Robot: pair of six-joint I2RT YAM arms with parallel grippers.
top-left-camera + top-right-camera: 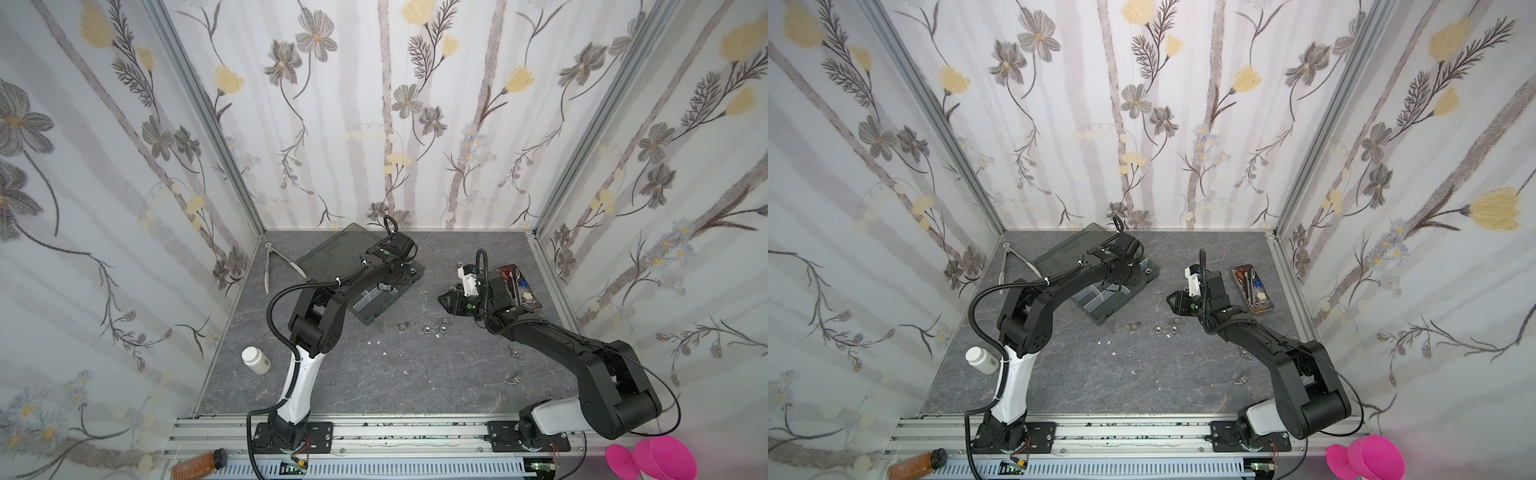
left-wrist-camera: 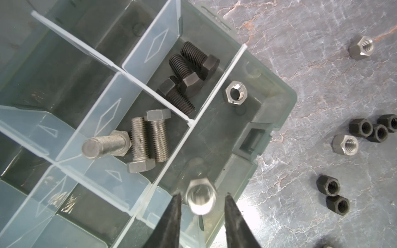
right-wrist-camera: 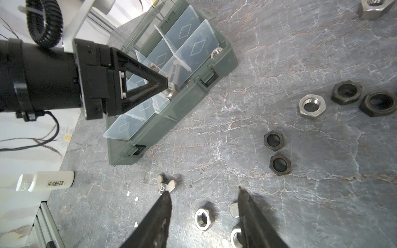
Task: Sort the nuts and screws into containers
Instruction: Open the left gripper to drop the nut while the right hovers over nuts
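A: State of the left gripper over the dark smoky-grey plastic organizer box?

B: Jaws stood partly apart, with a clear gap on either side of a shiny silver hex nut between the tips; gripping nothing; the nut was blurred, so I judged it free and dropping.

A: Why there?

B: The tips hung above the box's long end compartment, where a second silver hex nut lay near the corner; like with like. The next cell inward held three silver hex-head bolts; the cell beside that, three matte black bolts; sorting by kind and colour, it seemed.

A: And the right gripper?

B: Well apart from the box, on its latch side, above the grey marbled tabletop; jaws apart and empty, framing a loose silver nut in the wrist view; presumably lined up for the next pick. One tip appeared just beside a small silver wing nut in that view, but was well above it.

A: Remaining?

B: Several black hex nuts and more silver ones lay outside the box, latch side; no black nut seen boxed; roughly midway, I judged.
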